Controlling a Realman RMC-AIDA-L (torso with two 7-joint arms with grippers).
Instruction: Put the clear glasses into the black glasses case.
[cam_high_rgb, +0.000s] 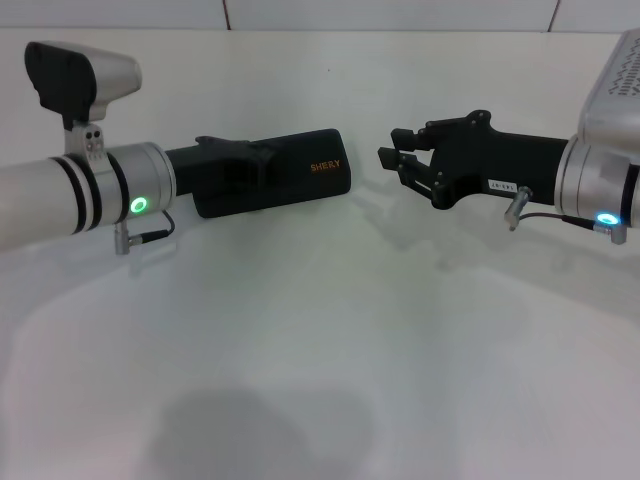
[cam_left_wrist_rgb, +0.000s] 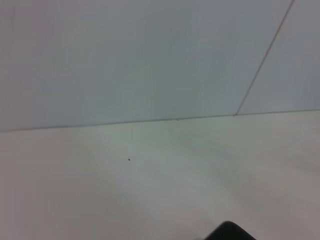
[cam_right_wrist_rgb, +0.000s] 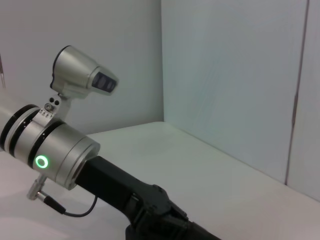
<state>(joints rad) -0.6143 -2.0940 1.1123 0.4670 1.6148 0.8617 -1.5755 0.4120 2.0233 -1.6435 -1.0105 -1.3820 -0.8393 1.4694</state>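
Observation:
The black glasses case (cam_high_rgb: 318, 172) is held above the white table left of centre, with its orange lettering facing up. My left gripper (cam_high_rgb: 262, 160) reaches in from the left and holds the case's left half, hiding that part. The right wrist view also shows this gripper (cam_right_wrist_rgb: 159, 209) from the other side. My right gripper (cam_high_rgb: 390, 147) hovers a short gap to the right of the case, pointing at it, mostly closed with nothing seen between its fingers. The clear glasses are hard to make out. Only faint shadows lie on the table just in front of the right gripper.
The white table (cam_high_rgb: 320, 350) stretches bare toward the front. A pale wall (cam_left_wrist_rgb: 150, 60) stands close behind the table's back edge. A small black corner (cam_left_wrist_rgb: 231, 233) pokes into the left wrist view.

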